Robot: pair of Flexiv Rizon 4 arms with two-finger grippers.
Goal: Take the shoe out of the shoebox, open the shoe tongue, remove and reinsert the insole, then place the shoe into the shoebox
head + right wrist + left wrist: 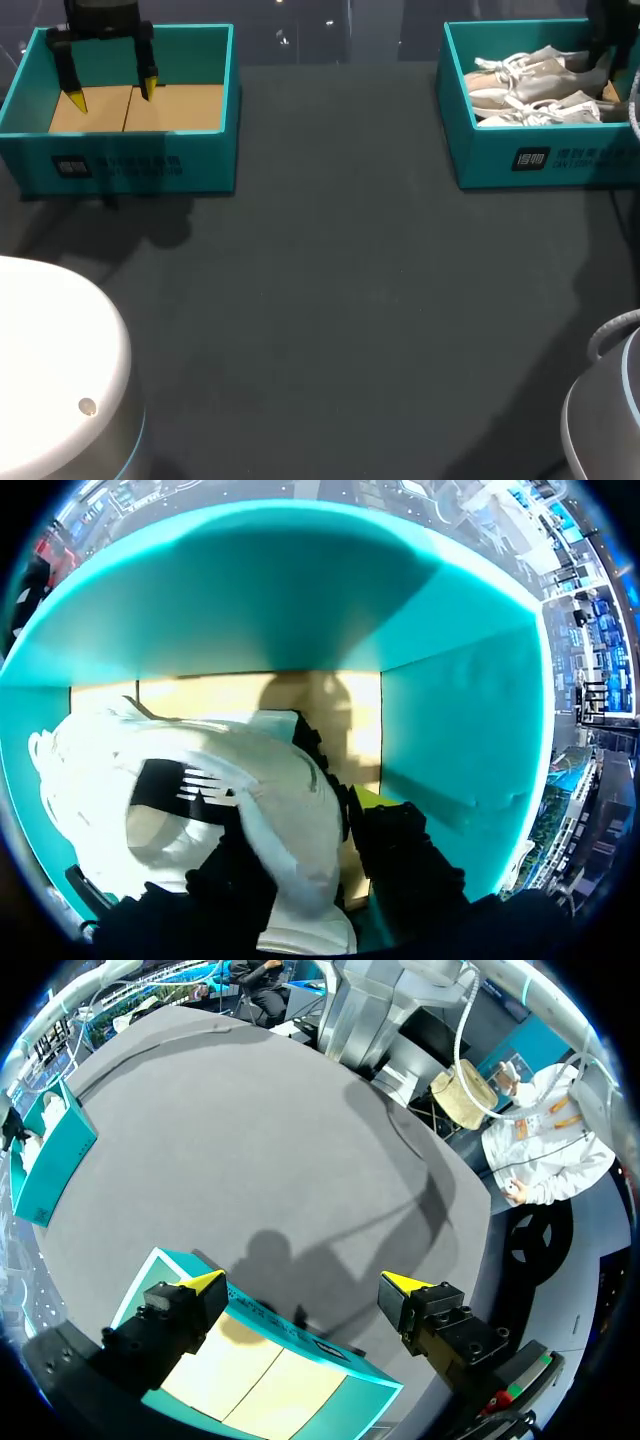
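Observation:
A pale grey-white shoe (530,85) lies in the teal shoebox (500,150) at the back right, beside a second like shoe. My right gripper (310,825) is down inside that box, its dark fingers (400,865) either side of the shoe's heel (290,820). A thin strip of cardboard shows between the heel and one finger, so the gripper is open. In the head view my right gripper is partly cut off by the picture's edge. My left gripper (112,95) hangs open and empty over the other teal box (130,160), also seen as the left gripper (305,1285) above its near wall (300,1335).
The left box holds only its bare cardboard floor (250,1380). Dark grey tabletop (330,300) stretches between the two boxes. White and grey robot bases (50,370) stand at the front corners.

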